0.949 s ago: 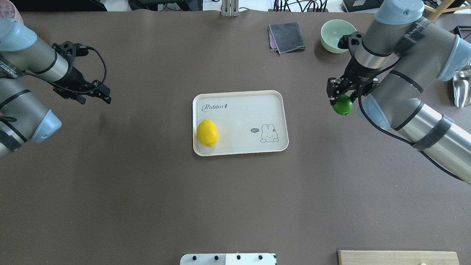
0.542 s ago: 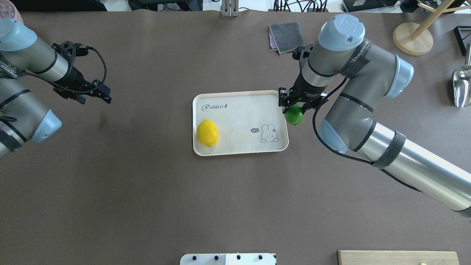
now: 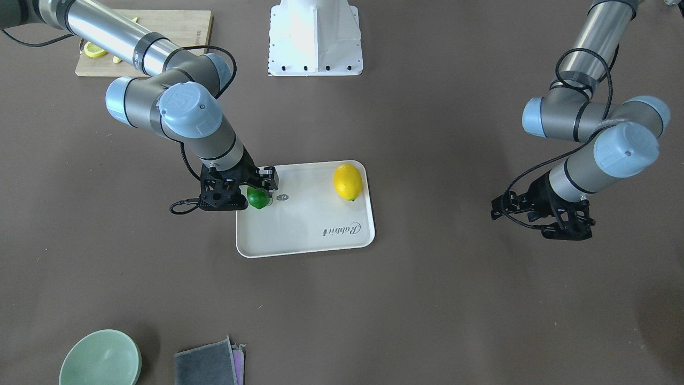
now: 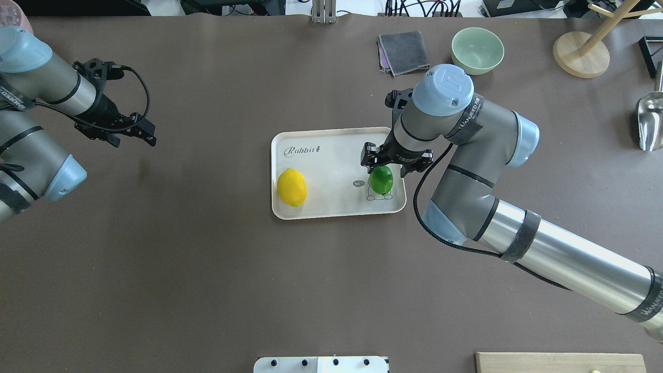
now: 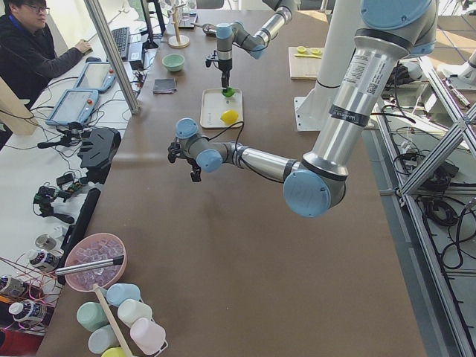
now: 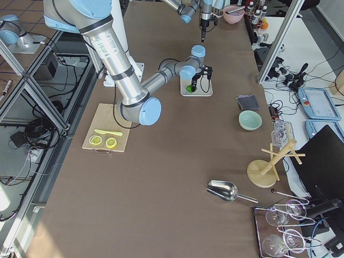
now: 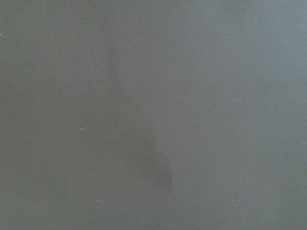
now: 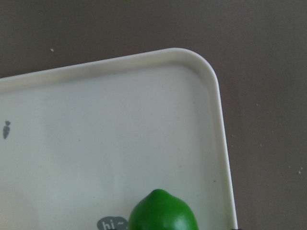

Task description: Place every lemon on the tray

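Note:
The off-white tray (image 4: 331, 160) lies mid-table, also in the front view (image 3: 310, 224) and the right wrist view (image 8: 96, 143). The yellow lemon (image 4: 292, 187) lies on its left part, apart from both grippers. My right gripper (image 4: 382, 172) is opening around the green lemon (image 4: 381, 180) over the rabbit drawing at the tray's right end. The fruit touches the tray. The green lemon (image 8: 163, 213) shows in the right wrist view beside the "hi" bubble. My left gripper (image 4: 135, 135) is open and empty, far left of the tray.
A green bowl (image 4: 477, 49) and a grey cloth (image 4: 403, 52) sit behind the tray. A wooden stand (image 4: 580, 54) and a metal scoop (image 4: 650, 122) are at the far right. A cutting board (image 3: 144, 32) with lemon slices (image 3: 95, 51) lies near the robot's base.
My right arm has carried the green lemon leftward, from right of the tray to over the tray's right end. The left arm and the yellow lemon have not moved.

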Robot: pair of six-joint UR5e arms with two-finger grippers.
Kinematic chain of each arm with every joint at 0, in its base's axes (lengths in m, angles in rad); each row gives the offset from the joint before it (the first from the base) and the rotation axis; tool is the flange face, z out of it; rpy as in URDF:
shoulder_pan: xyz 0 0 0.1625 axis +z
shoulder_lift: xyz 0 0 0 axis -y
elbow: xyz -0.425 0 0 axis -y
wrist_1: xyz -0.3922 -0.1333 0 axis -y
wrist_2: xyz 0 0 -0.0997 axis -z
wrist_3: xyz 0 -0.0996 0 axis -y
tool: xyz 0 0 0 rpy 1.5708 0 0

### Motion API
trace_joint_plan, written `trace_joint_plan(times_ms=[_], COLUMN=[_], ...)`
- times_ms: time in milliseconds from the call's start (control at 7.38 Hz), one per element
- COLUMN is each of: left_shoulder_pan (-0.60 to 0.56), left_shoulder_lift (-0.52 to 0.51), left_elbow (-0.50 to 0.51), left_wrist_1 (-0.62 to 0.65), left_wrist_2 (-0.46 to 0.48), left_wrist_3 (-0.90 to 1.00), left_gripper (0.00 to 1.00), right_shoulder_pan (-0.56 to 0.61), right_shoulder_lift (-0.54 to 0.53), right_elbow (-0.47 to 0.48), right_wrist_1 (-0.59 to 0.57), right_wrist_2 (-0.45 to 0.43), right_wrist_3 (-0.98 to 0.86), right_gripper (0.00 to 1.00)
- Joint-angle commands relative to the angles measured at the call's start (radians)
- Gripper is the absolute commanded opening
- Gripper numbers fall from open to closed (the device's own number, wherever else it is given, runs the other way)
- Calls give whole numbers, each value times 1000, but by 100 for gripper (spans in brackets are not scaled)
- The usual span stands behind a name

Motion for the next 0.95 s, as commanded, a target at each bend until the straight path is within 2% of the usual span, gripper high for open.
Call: trace_joint_plan(times_ms=[0,271,407,542,814], left_shoulder_pan=[-1,-72,-127,-191,-331], left_shoulder_lift=[-1,9,16,16,16], left_elbow=[0,5,16,20,11], left_wrist_1=[0,11,38,113,313], left_wrist_2=[0,-12,-58,-86,-124], left_wrist_3=[11,46,146,260,530], left_gripper=[98,97,97,97,97], right_shoulder_pan=[40,108,160,222,369], right_shoulder_lift=[8,-5,-30,-80,-143], right_elbow=[0,6,24,67,82], right_wrist_1=[-60,-138,-193,-245,-316], right_wrist_2=[47,65,71,74,149], right_wrist_3=[-15,-101,-207,-310,-549], right_gripper=[100,100,100,100,100])
